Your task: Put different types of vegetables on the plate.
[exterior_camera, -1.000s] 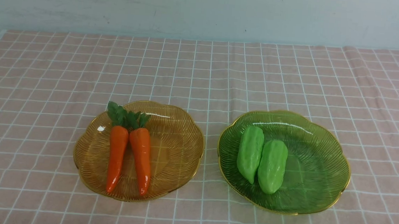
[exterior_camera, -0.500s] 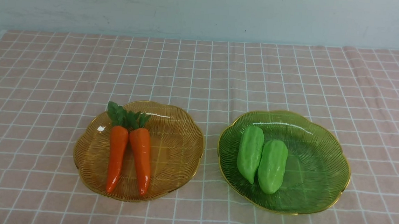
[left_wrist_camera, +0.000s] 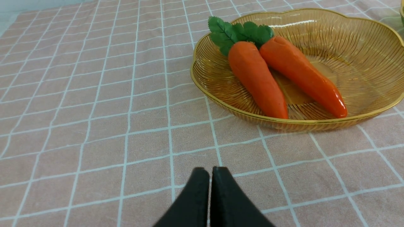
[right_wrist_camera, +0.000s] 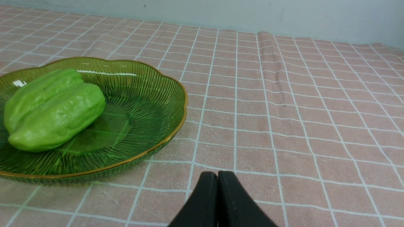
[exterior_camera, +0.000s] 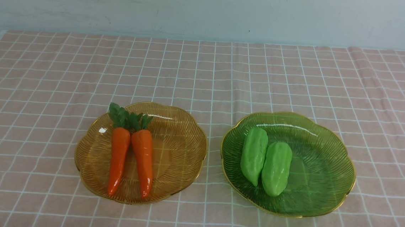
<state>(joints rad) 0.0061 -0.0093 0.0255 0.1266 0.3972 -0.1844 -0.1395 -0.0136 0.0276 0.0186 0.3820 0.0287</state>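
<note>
The desk (exterior_camera: 205,74) is being covered by a pink cloth (exterior_camera: 48,81) gridded in white. Two ribbed, gold-rimmed plates rest side by side on it, apart: an amber plate (exterior_camera: 185,151) on the left, a green plate (exterior_camera: 327,165) on the right.

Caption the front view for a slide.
Two carrots on the amber plate, two gourds on the green plate.
</note>
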